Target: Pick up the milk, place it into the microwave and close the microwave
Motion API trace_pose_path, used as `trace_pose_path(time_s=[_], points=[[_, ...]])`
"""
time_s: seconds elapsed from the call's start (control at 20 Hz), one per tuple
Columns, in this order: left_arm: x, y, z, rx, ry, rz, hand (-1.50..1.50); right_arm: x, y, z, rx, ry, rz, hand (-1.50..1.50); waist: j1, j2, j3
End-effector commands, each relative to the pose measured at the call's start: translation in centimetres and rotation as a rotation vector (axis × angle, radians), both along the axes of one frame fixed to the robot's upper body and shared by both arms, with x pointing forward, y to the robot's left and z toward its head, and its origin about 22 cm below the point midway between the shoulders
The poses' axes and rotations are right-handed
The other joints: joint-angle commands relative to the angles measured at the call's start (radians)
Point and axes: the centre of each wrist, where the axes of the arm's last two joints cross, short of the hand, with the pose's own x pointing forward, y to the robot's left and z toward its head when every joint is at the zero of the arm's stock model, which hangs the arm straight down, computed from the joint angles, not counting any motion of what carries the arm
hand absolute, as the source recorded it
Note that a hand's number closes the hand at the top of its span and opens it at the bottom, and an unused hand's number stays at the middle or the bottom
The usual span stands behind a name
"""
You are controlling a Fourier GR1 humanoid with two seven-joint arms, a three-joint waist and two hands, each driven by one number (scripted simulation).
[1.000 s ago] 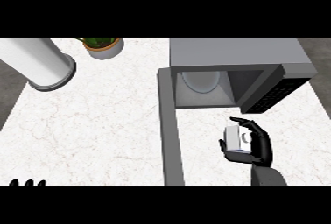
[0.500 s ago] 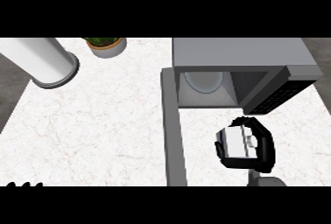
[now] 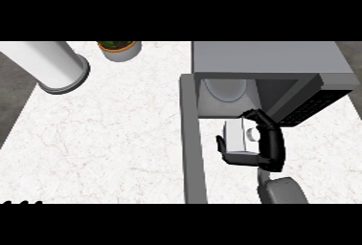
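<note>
Milk carton (image 3: 237, 134) sits in the right hand (image 3: 268, 143), fingers and thumb curled round it, just before the open microwave (image 3: 268, 60) cavity. Its long axis seems to point upward. Left hand (image 3: 21, 202), fingertips upright, rests far off at the lower left edge.

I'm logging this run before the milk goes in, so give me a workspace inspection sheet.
Surface: white marbled counter.
Job's things: milk in front of the open microwave, not yet inside; its door swung out toward the robot.
Clutter: white cylinder and potted plant, far left.
Hands: right hand curled round the milk; left hand resting open at the lower left edge.
Cables: nothing seen.
Surroundings: dark floor beyond the counter.
</note>
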Motion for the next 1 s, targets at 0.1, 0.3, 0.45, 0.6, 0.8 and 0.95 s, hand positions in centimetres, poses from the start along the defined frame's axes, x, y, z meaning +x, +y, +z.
trace_pose_path(time_s=[0.1,0.3,0.45,0.6,0.8,0.95], points=[[-1.3,0.4,0.5,0.015,0.012,-0.002,-1.50,3.6,-0.3,-1.7,-0.077,0.081,-0.054,1.50,0.011,0.003,0.001],[0.3,1.0,1.1,-0.002,0.002,-0.008,-1.50,7.0,2.5,-0.7,-0.121,0.120,-0.105,1.50,0.015,0.006,0.001],[0.2,1.5,0.5,0.000,0.011,-0.003,-1.50,8.2,3.1,-0.8,-0.086,0.136,-0.101,1.50,0.013,0.005,0.001],[-0.5,1.4,0.7,0.022,0.004,-0.013,-1.50,10.6,1.7,-1.0,-0.080,0.155,-0.116,1.50,0.025,0.009,0.001],[0.1,1.2,-0.6,0.006,-0.002,-0.022,-1.50,11.3,0.5,-2.4,-0.181,0.169,-0.188,1.50,0.050,0.020,0.002],[0.0,1.7,0.3,0.018,0.008,-0.022,-1.50,11.6,-1.1,-2.8,-0.247,0.194,-0.215,1.50,0.049,0.020,0.002]])
